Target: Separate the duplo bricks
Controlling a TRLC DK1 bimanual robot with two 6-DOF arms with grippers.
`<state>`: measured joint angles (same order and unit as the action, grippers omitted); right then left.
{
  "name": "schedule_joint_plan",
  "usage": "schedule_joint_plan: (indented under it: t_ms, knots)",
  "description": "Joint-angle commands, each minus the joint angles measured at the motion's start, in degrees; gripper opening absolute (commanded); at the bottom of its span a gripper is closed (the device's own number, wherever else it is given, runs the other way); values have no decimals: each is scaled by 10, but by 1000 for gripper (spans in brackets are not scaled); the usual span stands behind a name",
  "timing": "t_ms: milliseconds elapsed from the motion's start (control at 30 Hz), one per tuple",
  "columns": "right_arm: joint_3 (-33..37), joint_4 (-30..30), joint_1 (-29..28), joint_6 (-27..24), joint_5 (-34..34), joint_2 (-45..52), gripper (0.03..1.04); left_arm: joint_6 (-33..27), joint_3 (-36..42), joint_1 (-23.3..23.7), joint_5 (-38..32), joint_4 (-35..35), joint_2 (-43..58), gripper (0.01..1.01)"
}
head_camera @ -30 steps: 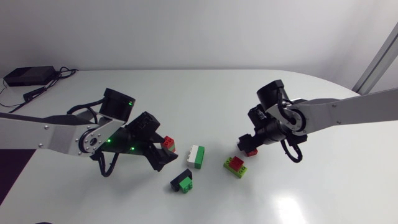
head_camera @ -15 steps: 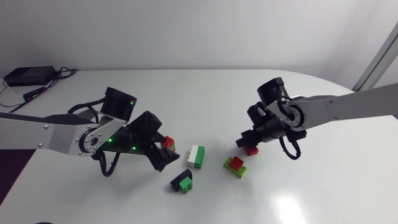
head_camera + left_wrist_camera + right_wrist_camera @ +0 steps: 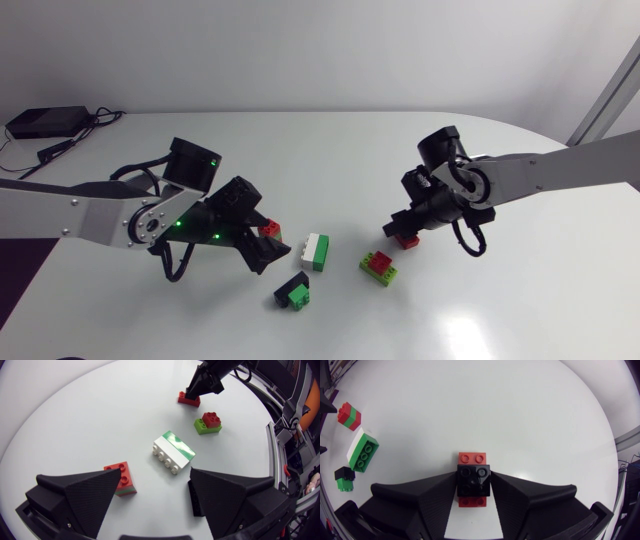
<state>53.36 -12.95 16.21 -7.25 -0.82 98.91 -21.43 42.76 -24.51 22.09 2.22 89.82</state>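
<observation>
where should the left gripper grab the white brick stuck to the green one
Come from above, jaws on the two short ends of the white brick. It lies on its side, studs facing the left gripper, so those flat ends are likely the free ones.

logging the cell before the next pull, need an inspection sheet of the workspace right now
surface: white table
job's things: red-green-red stack beside the left gripper; white-and-green pair, red-on-green pair and black-and-green pair lying apart mid-table; black brick on a red brick at the right gripper
clutter: black box at the far left corner
grippers: left gripper open; right gripper shut on the black brick
cables: cable beside the black box
surroundings: wall behind the table, metal frame and orange object beyond it
</observation>
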Motion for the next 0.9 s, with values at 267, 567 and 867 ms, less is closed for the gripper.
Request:
schedule_joint_plan:
  t_ms: [267, 567, 867]
  knots:
    - [-5, -12, -1, -4, 20, 0, 374, -13, 11, -4, 9, 4, -8, 961]
    - [-21, -12, -3, -43, 109, -101, 375, -32, 65, 22, 108, 66, -13, 961]
    - [7, -73, -73, -21, 388, -143, 375, -34, 192, 64, 313, 185, 66, 959]
